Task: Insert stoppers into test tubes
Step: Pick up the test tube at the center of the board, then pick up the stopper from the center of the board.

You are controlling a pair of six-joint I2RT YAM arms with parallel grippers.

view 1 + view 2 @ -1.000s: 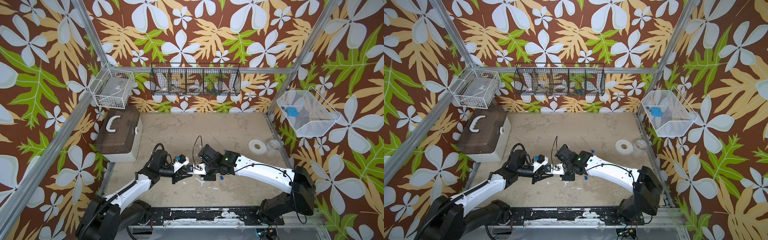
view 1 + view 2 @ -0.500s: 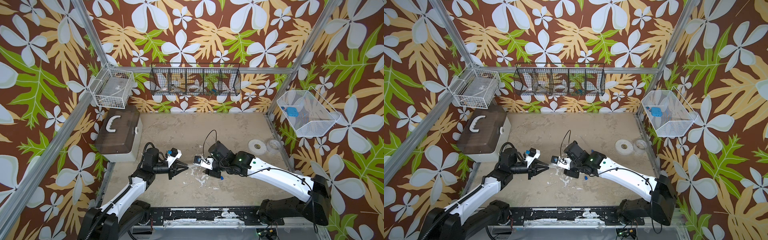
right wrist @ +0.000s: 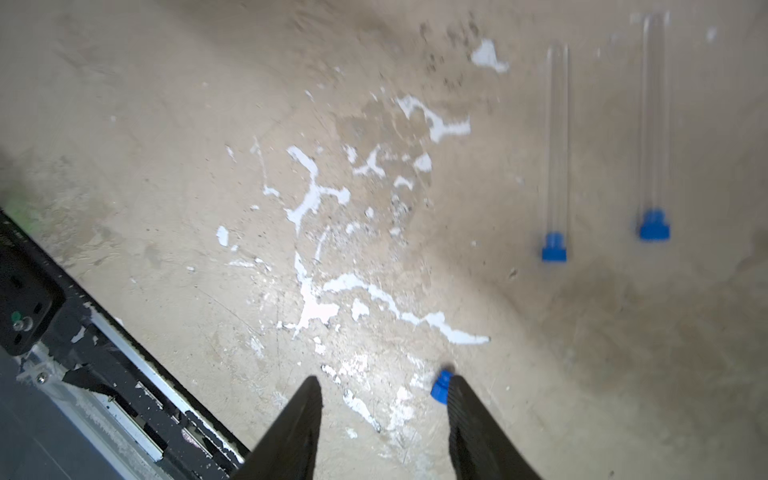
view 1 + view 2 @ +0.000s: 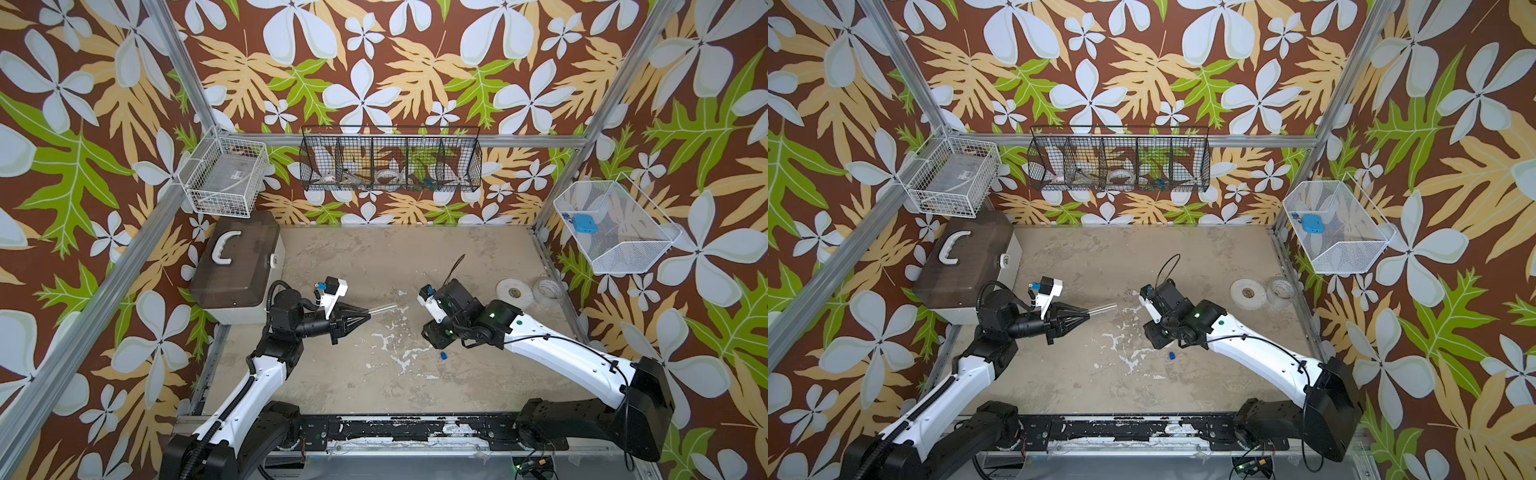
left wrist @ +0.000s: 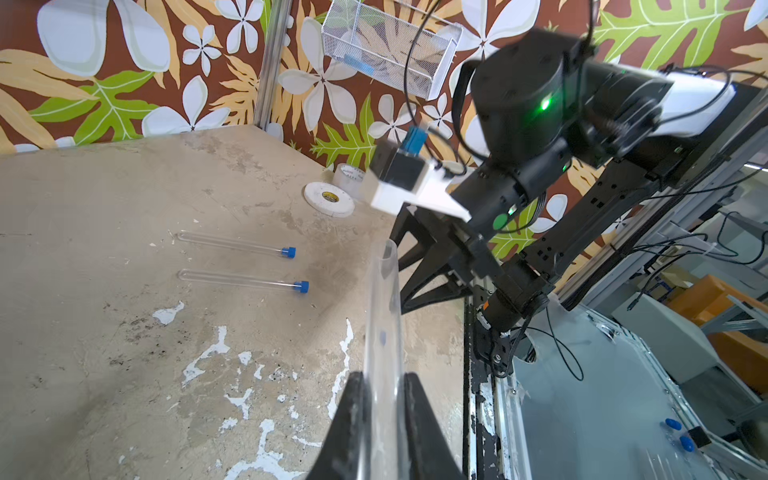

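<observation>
My left gripper is shut on a clear test tube, held level above the table; the tube sticks out to the right and its mouth is open. Two more test tubes lie side by side on the table, each with a blue stopper in its end. My right gripper hangs open over the table, nothing between its fingers. A loose blue stopper lies on the table by one fingertip, just in front of the right wrist in both top views.
Two white tape rolls lie at the right edge. A brown case stands at the left. Wire baskets hang on the walls, one holding a flat blue square object. The black rail runs along the front.
The two grippers were together at mid-table and have drawn apart: the left went up with the tube, the right went right and its jaws widened.
</observation>
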